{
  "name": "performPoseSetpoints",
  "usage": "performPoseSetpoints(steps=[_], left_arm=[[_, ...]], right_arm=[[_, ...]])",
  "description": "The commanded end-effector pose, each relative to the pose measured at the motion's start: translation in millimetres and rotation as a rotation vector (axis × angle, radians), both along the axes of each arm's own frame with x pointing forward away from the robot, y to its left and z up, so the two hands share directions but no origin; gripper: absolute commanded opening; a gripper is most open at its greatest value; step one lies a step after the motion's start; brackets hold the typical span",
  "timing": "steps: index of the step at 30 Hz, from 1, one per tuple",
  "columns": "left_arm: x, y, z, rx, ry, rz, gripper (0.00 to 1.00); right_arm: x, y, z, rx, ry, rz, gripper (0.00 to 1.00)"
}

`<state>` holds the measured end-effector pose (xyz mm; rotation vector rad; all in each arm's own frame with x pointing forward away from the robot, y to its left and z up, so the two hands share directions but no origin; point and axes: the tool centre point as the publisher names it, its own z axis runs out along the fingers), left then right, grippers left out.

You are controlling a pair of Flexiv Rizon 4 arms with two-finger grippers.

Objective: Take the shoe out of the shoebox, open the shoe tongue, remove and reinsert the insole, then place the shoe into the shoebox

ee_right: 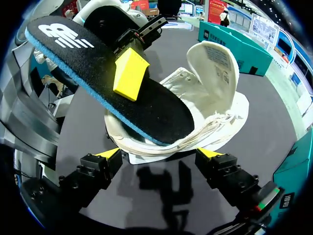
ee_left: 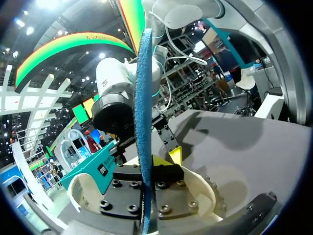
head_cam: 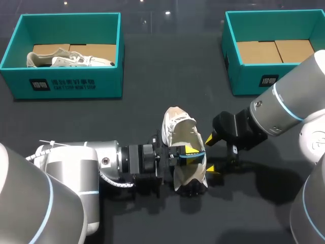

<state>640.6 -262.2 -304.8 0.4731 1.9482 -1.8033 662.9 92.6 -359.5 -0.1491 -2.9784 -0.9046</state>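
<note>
Shoe [head_cam: 177, 127] rests mid-counter [head_cam: 152, 86], out of both boxes, tongue lifted open. Left pincer [head_cam: 189, 155] is clenched on the insole [ee_right: 146, 110], one yellow fingertip [ee_right: 129, 73] pressed on its top face. The insole's front end sits inside the shoe; the heel end sticks out and up. Right pincer [ee_right: 159, 153] is released, fingers spread wide, just beside the shoe's sole; cannot tell whether it touches. Left shoebox [head_cam: 66, 86] holds a second shoe [head_cam: 66, 60]. Right shoebox [head_cam: 254, 81] sits at the counter's far right, well apart from the shoe.
</note>
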Motion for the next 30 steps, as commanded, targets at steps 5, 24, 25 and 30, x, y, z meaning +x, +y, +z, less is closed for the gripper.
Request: performPoseSetpoints(steps=[5,24,25,30], left_arm=[[8.4,2,-10,-0.001,-0.01,-0.001,0.0],[27.9,8,-40,0.05,0.017,0.03,0.0],[29.1,8,-42,0.058,0.017,0.037,0.0],[34.8,10,-47,0.061,0.02,0.049,0.0]], right_arm=[[-1.4,1,-1,-0.001,-0.003,-0.001,1.0],[-1.4,1,-1,-0.001,-0.003,-0.001,1.0],[-1.4,1,-1,-0.001,-0.003,-0.001,1.0],[-1.4,1,-1,-0.001,-0.003,-0.001,1.0]])
